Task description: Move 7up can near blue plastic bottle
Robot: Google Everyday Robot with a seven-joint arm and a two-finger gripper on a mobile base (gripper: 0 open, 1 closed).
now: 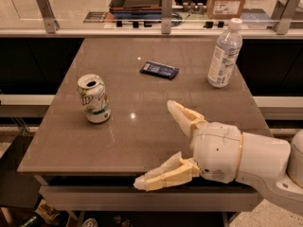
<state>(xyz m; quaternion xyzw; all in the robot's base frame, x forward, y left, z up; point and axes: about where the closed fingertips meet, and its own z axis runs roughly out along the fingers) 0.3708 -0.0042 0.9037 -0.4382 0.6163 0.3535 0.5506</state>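
While gripper [153,144] hovers front-right, white-green 7up can [94,98] upright

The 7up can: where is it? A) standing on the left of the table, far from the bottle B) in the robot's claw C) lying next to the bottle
A: the 7up can stands upright at the left, the blue plastic bottle at the back right; the gripper, open and empty, is at the front edge of the table.

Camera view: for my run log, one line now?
end effector open, at brown table's near edge | white-green aluminium 7up can upright, untouched | clear bluish plastic bottle far from can
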